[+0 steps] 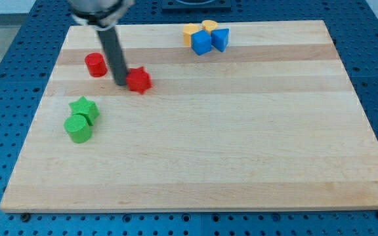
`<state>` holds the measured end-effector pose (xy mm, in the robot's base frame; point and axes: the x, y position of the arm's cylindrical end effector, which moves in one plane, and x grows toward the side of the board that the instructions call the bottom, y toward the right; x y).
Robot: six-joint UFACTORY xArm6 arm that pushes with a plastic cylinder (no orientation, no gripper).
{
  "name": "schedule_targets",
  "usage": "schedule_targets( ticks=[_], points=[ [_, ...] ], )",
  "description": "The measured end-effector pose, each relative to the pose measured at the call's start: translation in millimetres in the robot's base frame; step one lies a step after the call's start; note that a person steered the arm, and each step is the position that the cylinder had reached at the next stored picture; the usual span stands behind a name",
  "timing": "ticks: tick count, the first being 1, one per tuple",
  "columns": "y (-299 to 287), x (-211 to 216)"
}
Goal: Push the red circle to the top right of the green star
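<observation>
The red circle [96, 64] lies on the wooden board near the view's upper left. The green star [84, 108] lies below it, toward the view's left. A green round block [78, 128] touches the star's lower side. My tip [121, 83] rests on the board to the right of the red circle and just left of a red star-shaped block [138, 80], touching or nearly touching that block. The tip is above and to the right of the green star.
Two yellow blocks [191, 33] [209, 26] and two blue blocks [201, 43] [220, 39] cluster at the view's top, right of centre. The wooden board [241, 144] sits on a blue perforated table.
</observation>
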<state>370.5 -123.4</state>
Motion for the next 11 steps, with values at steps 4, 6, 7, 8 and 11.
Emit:
schedule_targets(
  ticks=[4,6,7,8,11],
  points=[
    [36,35],
    [-113,2],
    [-160,-23],
    [-118,-67],
    [-65,-30]
  ],
)
